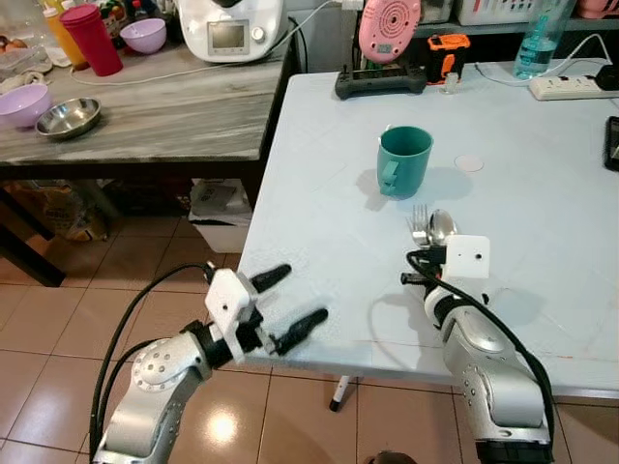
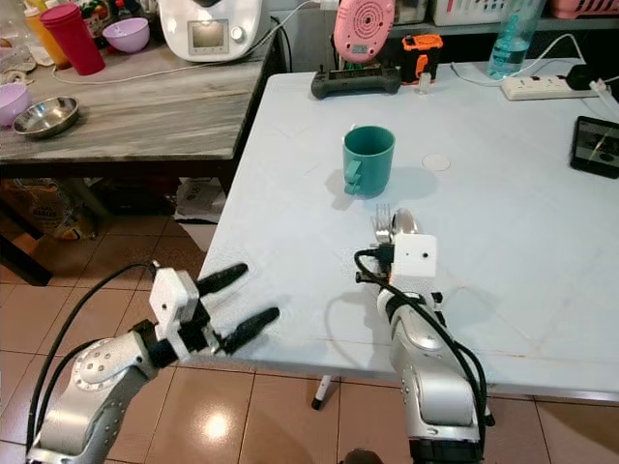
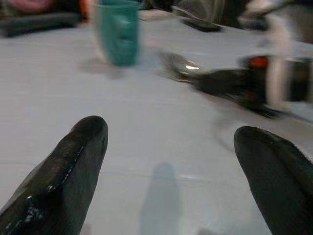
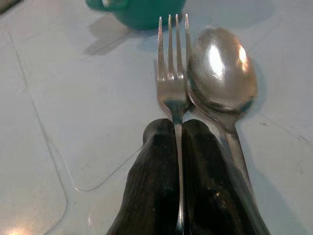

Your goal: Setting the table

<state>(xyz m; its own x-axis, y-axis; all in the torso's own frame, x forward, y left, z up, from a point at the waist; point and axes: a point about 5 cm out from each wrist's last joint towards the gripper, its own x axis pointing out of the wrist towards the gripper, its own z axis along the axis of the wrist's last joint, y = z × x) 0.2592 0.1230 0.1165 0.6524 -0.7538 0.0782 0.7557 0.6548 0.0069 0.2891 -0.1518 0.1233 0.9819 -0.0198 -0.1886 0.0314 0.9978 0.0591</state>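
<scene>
mug (image 1: pixel 403 160): teal
fork (image 4: pixel 171 73): shiny silver
spoon (image 4: pixel 222 68): shiny silver
table (image 1: pixel 542 242): pale blue-white
my right gripper (image 4: pixel 179 142): black fingers
my left gripper (image 1: pixel 290 304): black fingers, white wrist block
floor (image 1: pixel 126 280): tan tiles
side counter (image 1: pixel 174 111): grey streaked wood grain

Right gripper (image 4: pixel 177 147) pinched tight on the handle of a fork (image 4: pixel 172 73), tines pointing ahead. A spoon (image 4: pixel 222 68) lies just beside it on the pale surface (image 4: pixel 73 122); beyond both, a teal cup (image 4: pixel 139 12).

Red tumbler (image 1: pixel 92 39), steel bowl (image 1: pixel 68 118), purple bowls (image 1: pixel 143 35) — power strip (image 1: pixel 574 87) beside blue bottle (image 1: pixel 538 43).
</scene>
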